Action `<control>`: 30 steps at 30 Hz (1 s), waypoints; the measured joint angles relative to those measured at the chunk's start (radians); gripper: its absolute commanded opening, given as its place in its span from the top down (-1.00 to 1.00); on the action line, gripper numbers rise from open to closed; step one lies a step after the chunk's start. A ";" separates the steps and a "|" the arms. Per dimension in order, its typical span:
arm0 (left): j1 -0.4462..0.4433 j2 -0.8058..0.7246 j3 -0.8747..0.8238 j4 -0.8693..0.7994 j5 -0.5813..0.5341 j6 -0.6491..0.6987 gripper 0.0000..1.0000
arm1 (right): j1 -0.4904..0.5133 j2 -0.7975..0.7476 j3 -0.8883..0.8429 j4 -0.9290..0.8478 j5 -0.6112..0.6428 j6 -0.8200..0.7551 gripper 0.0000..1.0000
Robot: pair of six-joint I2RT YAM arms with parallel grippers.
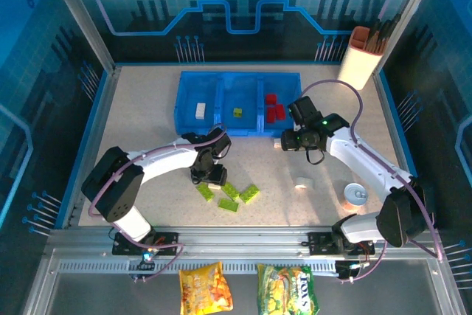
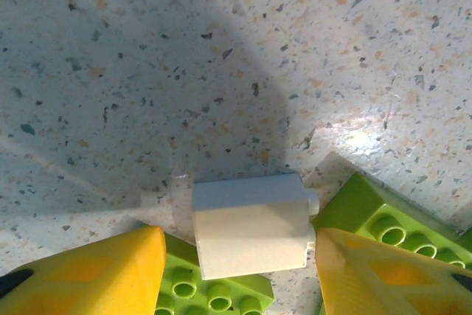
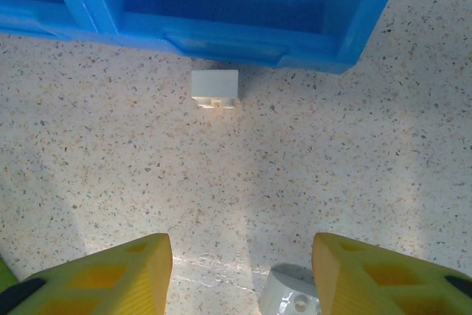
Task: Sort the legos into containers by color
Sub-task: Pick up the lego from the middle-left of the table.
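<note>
Both spread wide: left gripper straddles a white brick beside green bricks, right gripper empty by blue tray.

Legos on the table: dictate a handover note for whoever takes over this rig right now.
Left gripper: open, straddling a white brick beside green bricks on the table.
Right gripper: open, empty, facing a second white brick by the tray's front wall.
Done: tray holds one white lego, one green lego, several red legos, in separate compartments.
Left: the loose greens and whites.
</note>
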 measured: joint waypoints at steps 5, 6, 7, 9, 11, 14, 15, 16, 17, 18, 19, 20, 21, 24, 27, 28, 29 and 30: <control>-0.004 0.023 0.000 0.014 0.000 -0.009 -0.16 | 0.000 0.000 0.000 0.000 0.000 0.000 -0.08; -0.004 0.028 0.000 0.017 0.000 -0.011 -0.17 | 0.000 0.000 0.000 -0.001 0.000 0.000 -0.08; -0.004 0.031 0.000 0.018 0.000 -0.015 -0.17 | 0.000 0.000 0.000 -0.001 0.000 0.000 -0.08; -0.004 0.033 0.000 0.019 0.000 -0.019 -0.18 | 0.000 0.000 0.000 -0.004 0.000 0.000 -0.08; -0.005 0.036 0.001 0.020 0.000 -0.022 -0.17 | 0.000 0.000 0.000 -0.007 0.000 0.000 -0.08; -0.008 0.043 0.001 0.025 0.000 -0.024 -0.16 | 0.000 0.000 0.000 -0.008 0.000 0.000 -0.08; -0.008 0.044 0.001 0.026 0.000 -0.024 -0.15 | 0.000 0.000 0.000 -0.008 0.000 0.000 -0.08; -0.009 0.044 0.001 0.026 0.000 -0.025 -0.13 | 0.000 0.000 0.000 -0.008 0.000 0.000 -0.08; -0.009 0.045 0.001 0.027 0.000 -0.025 -0.12 | 0.000 0.000 0.000 -0.008 0.000 0.000 -0.08; -0.010 0.046 0.001 0.029 0.000 -0.025 -0.10 | 0.000 0.000 0.000 -0.008 0.000 0.000 -0.08; -0.010 0.047 0.001 0.031 0.000 -0.025 -0.09 | 0.000 0.000 0.000 -0.008 0.000 0.000 -0.08; -0.010 0.048 0.001 0.033 0.000 -0.025 -0.06 | 0.000 0.000 0.000 -0.008 0.000 0.000 -0.08; -0.010 0.050 0.001 0.035 0.000 -0.025 -0.04 | 0.000 0.000 0.000 -0.008 0.000 0.000 -0.08; -0.010 0.055 0.001 0.039 0.000 -0.025 0.01 | 0.000 0.000 0.000 -0.008 0.000 0.000 -0.08; -0.011 0.055 0.001 0.040 -0.002 -0.025 0.05 | 0.000 0.000 0.000 -0.008 0.000 0.000 -0.08; -0.011 0.055 0.002 0.040 -0.003 -0.025 0.06 | 0.000 0.000 0.000 -0.008 0.000 0.000 -0.08; -0.012 0.055 0.002 0.040 -0.003 -0.025 0.06 | 0.000 0.000 0.000 -0.008 0.000 0.000 -0.08; -0.012 0.055 0.002 0.040 -0.004 -0.025 0.07 | 0.000 0.000 0.000 -0.008 0.000 0.000 -0.08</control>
